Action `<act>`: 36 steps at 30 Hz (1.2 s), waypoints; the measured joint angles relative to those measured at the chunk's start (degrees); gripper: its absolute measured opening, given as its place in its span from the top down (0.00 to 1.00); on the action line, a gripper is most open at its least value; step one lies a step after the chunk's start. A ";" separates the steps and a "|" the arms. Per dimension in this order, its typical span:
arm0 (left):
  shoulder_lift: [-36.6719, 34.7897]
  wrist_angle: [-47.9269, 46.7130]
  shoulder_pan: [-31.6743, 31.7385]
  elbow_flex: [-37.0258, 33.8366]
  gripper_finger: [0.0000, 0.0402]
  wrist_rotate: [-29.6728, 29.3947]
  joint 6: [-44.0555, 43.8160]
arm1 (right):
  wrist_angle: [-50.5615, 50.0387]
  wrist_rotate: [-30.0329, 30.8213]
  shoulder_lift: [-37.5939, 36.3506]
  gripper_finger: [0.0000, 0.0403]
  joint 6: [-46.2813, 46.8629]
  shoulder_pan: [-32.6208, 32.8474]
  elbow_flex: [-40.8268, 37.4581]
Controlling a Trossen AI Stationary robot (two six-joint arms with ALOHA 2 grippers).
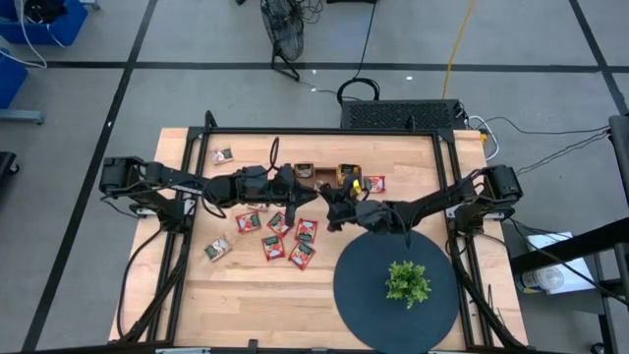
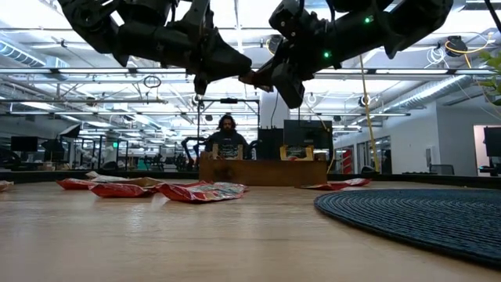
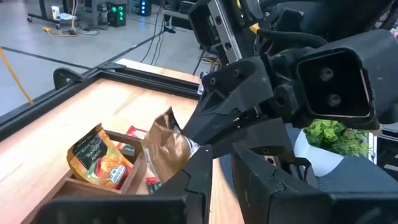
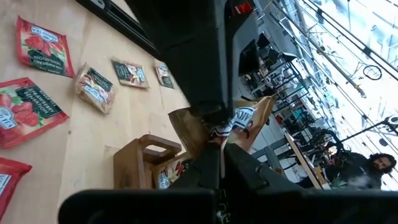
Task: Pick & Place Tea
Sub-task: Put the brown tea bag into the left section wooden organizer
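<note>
A crumpled brown tea sachet hangs in the air between my two grippers, above the brown wooden tray at the table's far middle. My left gripper reaches in from the left with its fingers close together. My right gripper comes in from the right and is shut. An orange sachet lies in one tray compartment. Several red sachets lie flat on the wood near the left arm, and one red sachet lies beside the tray. My left gripper meets the brown sachet at its middle, coming in about level from the table's left. The right gripper's fingers stand in front of the place of contact, so which edge it has cannot be told. The sachet is clear of the tray. My right gripper pinches the brown sachet near its middle between its two shut fingers, about level, from the table's right. The sachet is bent, with a brown flap on one side of the fingers and a labelled flap on the other. It is lifted clear.
A round dark mat with a small green plant lies at the near right. Pale tan sachets lie at the far left and near left. A person sits in the room beyond the table's far edge.
</note>
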 joint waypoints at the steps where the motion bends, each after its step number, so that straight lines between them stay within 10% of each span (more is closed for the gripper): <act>1: 0.00 -0.07 0.00 0.02 0.83 0.02 0.41 | 0.00 0.31 0.00 1.00 0.00 0.27 0.00; 15: -0.07 -2.14 -0.02 0.08 0.82 -6.09 -1.17 | -0.02 2.87 0.04 1.00 -0.02 1.17 0.00; 36: -0.07 -2.77 0.11 0.08 0.42 -9.31 4.60 | -0.18 5.11 0.04 1.00 0.35 1.70 -0.02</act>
